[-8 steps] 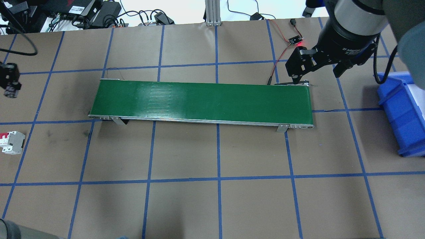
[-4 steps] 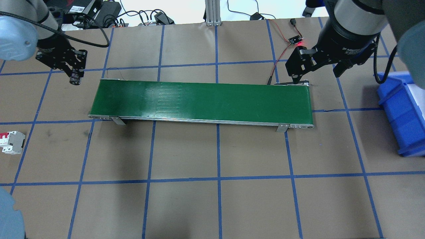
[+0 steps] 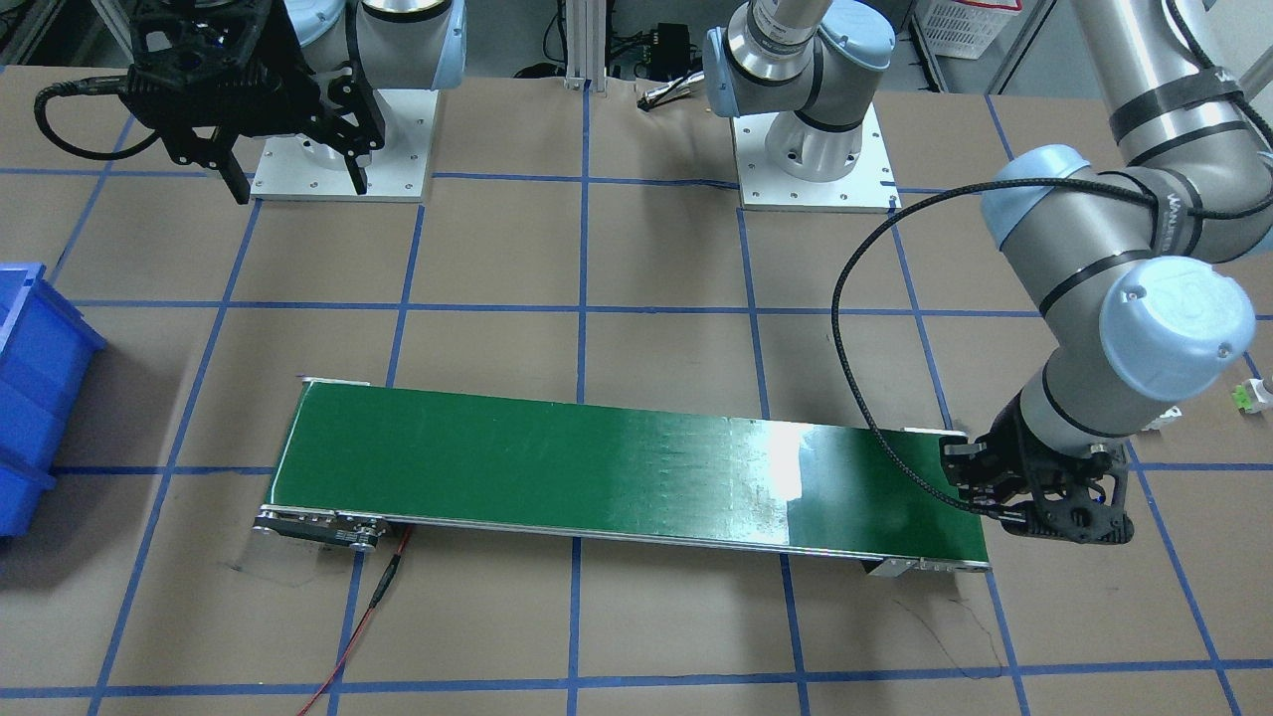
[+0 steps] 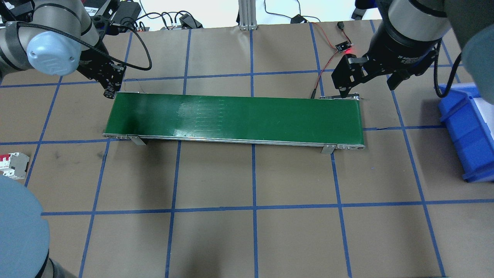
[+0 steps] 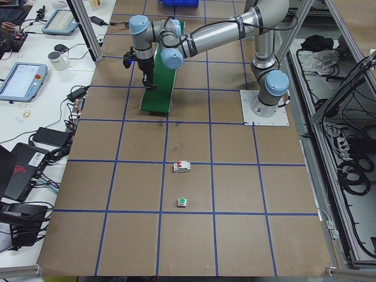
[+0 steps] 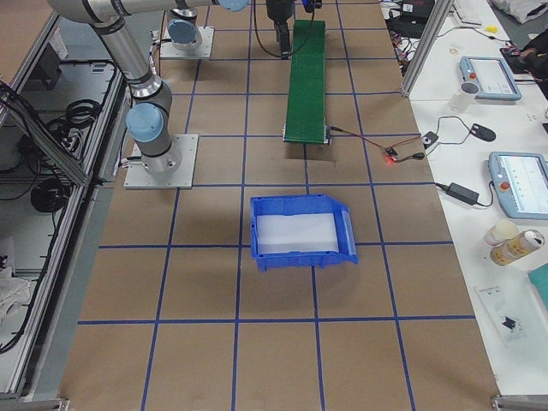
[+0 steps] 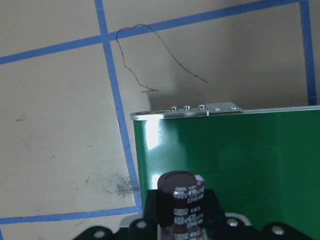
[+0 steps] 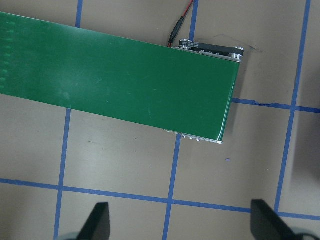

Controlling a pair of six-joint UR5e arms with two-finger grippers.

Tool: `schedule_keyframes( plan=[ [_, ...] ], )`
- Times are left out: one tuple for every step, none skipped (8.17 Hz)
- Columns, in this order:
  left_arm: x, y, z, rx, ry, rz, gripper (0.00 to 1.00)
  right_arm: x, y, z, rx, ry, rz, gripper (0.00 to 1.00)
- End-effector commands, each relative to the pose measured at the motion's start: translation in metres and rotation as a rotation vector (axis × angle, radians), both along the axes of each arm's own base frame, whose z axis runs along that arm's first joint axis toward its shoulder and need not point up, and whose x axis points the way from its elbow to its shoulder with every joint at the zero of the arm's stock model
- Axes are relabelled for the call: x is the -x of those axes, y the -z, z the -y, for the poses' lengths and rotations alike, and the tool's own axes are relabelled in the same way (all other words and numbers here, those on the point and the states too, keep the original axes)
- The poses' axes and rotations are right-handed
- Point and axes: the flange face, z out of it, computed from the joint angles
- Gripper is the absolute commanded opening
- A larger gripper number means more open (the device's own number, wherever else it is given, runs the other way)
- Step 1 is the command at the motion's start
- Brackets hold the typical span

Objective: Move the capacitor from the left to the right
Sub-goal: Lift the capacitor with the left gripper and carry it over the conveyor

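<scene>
Green conveyor belt (image 4: pixel 239 117) stretches across the taped brown worktop (image 4: pixel 216 177) as the robot's left gripper (image 4: pixel 109 89) hangs at the belt's left end, beside its far corner, with its jaws pinching the capacitor (image 7: pixel 181 197). The dark cylinder juts out from between them, its pale printed band facing the wrist camera. The position suggests the part is about to be set on the belt, which looks to be the route from left to right. At the opposite end the right gripper (image 8: pixel 181 225) hovers with its jaws spread wide and nothing between them, apparently ready to collect the part on arrival. A blue bin (image 4: pixel 467 127) sits just past that end and is the likely drop-off. A white circuit breaker (image 4: pixel 11 165) lies well apart near the worktop's left edge.
</scene>
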Motion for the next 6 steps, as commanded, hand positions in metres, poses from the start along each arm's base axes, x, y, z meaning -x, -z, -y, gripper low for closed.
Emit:
schedule_keyframes(
  plan=[
    [0.011, 0.027, 0.005, -0.023, 0.047, -0.007, 0.0, 0.0, 0.0, 0.0, -0.002, 0.001, -0.001, 1.0],
    [0.014, 0.039, 0.003, -0.043, 0.035, -0.017, 0.0, 0.0, 0.002, 0.001, -0.004, 0.0, 0.003, 1.0],
    [0.015, 0.054, -0.003, -0.071, 0.03, -0.024, 0.0, 0.0, 0.001, 0.001, -0.002, 0.001, 0.002, 1.0],
    [0.017, 0.065, -0.009, -0.084, 0.03, -0.029, 0.0, 0.0, 0.001, 0.0, -0.002, 0.0, -0.001, 1.0],
    [0.02, 0.072, -0.013, -0.084, 0.02, -0.063, 0.0, 0.0, 0.001, 0.0, -0.002, 0.0, 0.0, 1.0],
    [0.025, 0.074, -0.013, -0.077, -0.013, -0.103, 0.0, 0.0, 0.001, 0.0, -0.002, 0.0, 0.0, 1.0]
  ],
)
